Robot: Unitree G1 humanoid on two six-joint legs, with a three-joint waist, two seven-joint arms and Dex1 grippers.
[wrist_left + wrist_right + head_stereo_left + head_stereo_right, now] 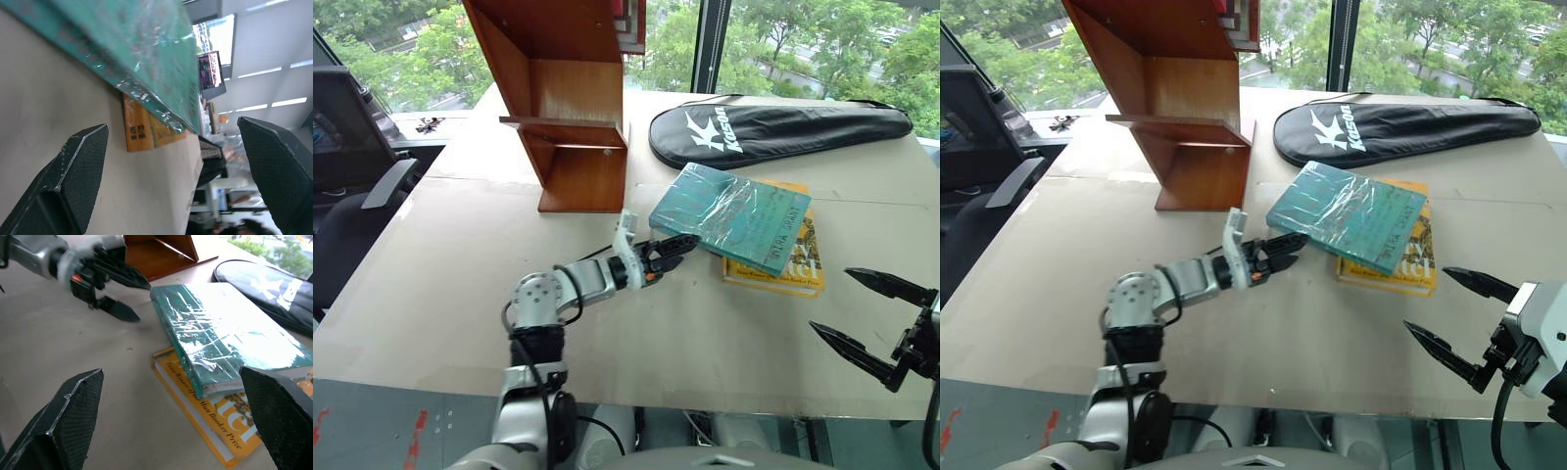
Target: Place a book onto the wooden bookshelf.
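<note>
Nearest us, our right gripper [876, 318] is spread wide, empty, right of the book [729, 217], which lies askew atop a yellow book [788, 262]. Our left gripper [677, 250], spread, brackets its near-left corner. Far left stands the wooden bookshelf [570, 108].

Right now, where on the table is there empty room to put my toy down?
Bare table lies left of the left pincer, in front of the wooden bookshelf, and along the near edge between both pincers. It is crowded on the right: the book lies on a yellow book, the racket bag behind them.
</note>
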